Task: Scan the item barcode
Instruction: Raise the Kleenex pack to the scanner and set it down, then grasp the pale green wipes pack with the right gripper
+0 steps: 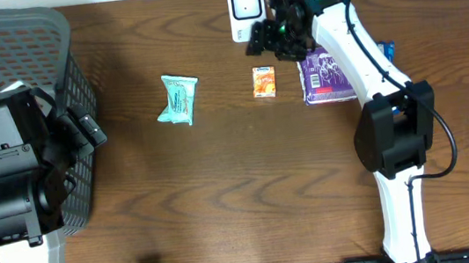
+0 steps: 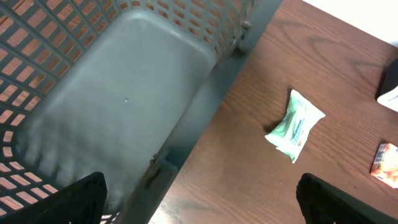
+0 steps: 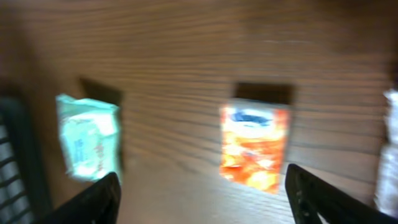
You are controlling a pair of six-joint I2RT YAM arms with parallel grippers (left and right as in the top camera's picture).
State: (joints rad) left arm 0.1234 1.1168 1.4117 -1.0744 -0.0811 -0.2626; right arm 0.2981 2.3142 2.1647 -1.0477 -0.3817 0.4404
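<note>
A: Well, where is the orange packet [image 1: 263, 82] lying?
B: It's lying on the table [image 1: 224, 195], near the scanner [image 1: 245, 11]. The right gripper [image 1: 281, 38] is hovering close by, jaws spread and gripping nothing. The left gripper [image 2: 202, 205] is gaping too.

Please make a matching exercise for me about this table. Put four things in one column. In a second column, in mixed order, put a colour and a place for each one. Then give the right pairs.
Things
1. basket
2. scanner
3. small box
4. soft packet

Colour and place
A. orange, lying just in front of the scanner
B. grey, with mesh walls, at the left end of the table
C. pale green, lying between the basket and the small box
D. white, standing at the far edge of the table

Right pairs: 1-B, 2-D, 3-A, 4-C
</note>
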